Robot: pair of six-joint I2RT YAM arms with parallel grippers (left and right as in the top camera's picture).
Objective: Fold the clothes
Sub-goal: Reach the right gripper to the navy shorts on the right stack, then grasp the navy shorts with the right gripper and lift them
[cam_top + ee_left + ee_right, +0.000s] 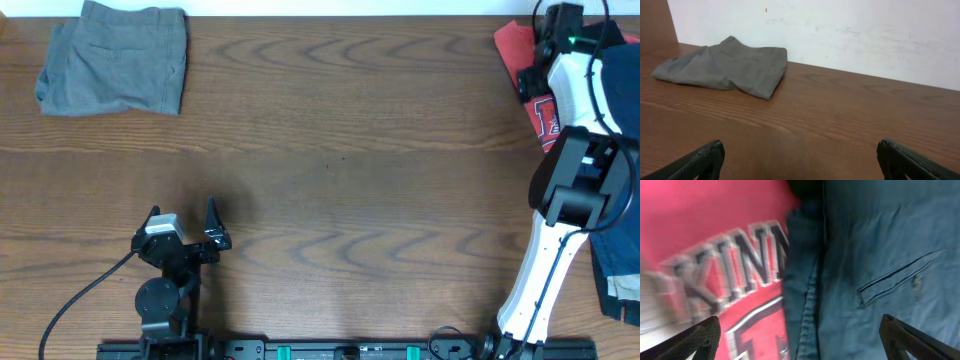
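The clothes, the navy denim piece, sit directly under your right gripper. They fill the wrist view from about the centre across to the right finger, with a stitched slit pocket showing on that side. Under the left finger is the red T-shirt with block lettering, and the navy edge meets it roughly mid-gap. That view is blurred, so can't tell which fabric overlaps which. Right gripper is spread wide with nothing between the fingers. Your left gripper is also spread fully and empty, well up over bare table. The grey shorts lie ahead of it and off to its left, well apart, near the wall.
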